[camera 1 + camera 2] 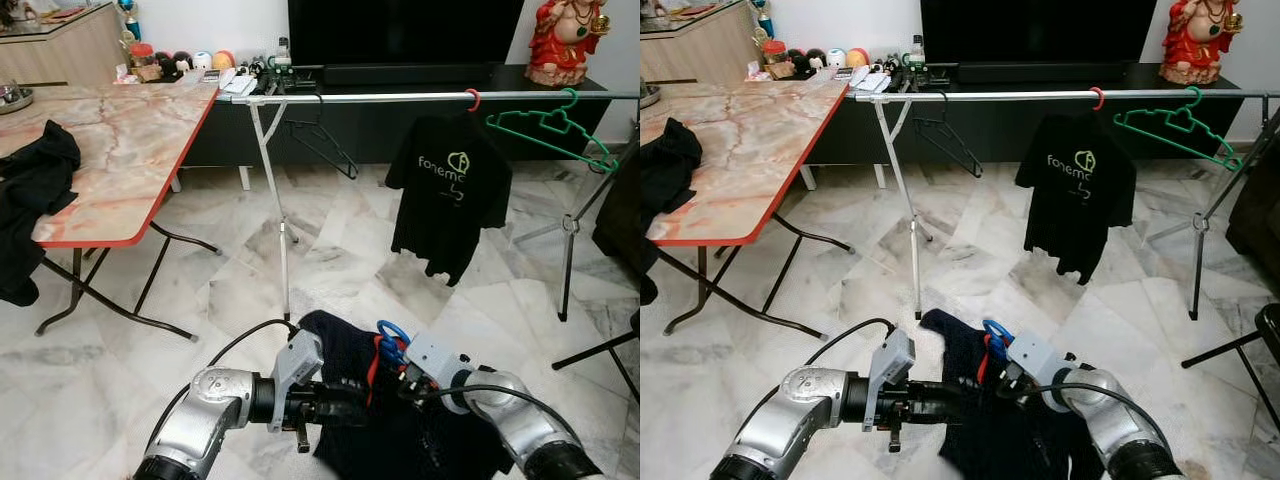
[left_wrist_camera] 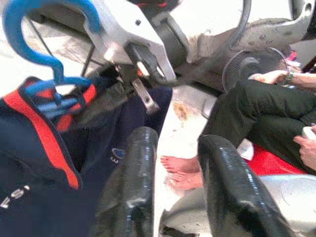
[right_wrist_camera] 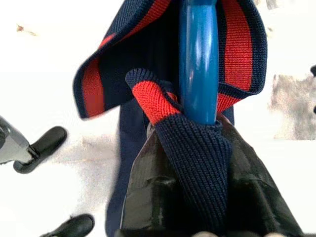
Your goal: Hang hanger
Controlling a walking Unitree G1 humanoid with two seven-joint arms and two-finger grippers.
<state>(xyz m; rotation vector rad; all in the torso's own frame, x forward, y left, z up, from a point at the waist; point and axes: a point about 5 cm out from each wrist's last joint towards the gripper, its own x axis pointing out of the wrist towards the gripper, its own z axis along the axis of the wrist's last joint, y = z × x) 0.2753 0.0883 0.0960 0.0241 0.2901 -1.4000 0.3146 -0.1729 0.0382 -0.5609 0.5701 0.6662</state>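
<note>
A blue hanger (image 1: pixel 391 341) carries a navy shirt (image 1: pixel 350 420) with a red-trimmed collar, low in front of me. My right gripper (image 3: pixel 197 129) is shut on the hanger's shoulder and the collar, just below the hook (image 2: pixel 29 34). My left gripper (image 2: pixel 180 187) stands open at the shirt's left side, its fingers (image 1: pixel 335 398) clear of the cloth. Ahead runs a silver clothes rail (image 1: pixel 400 98). On it hang an empty black hanger (image 1: pixel 322 140), a black T-shirt (image 1: pixel 450 190) on a red hanger, and an empty green hanger (image 1: pixel 550 128).
A marble-topped folding table (image 1: pixel 120 150) with a red edge stands at the left, with a black garment (image 1: pixel 30 190) on it. A dark TV console (image 1: pixel 400 120) lies behind the rail. A seated person (image 2: pixel 266 108) with bare feet is close by, beside a fan (image 2: pixel 247 69).
</note>
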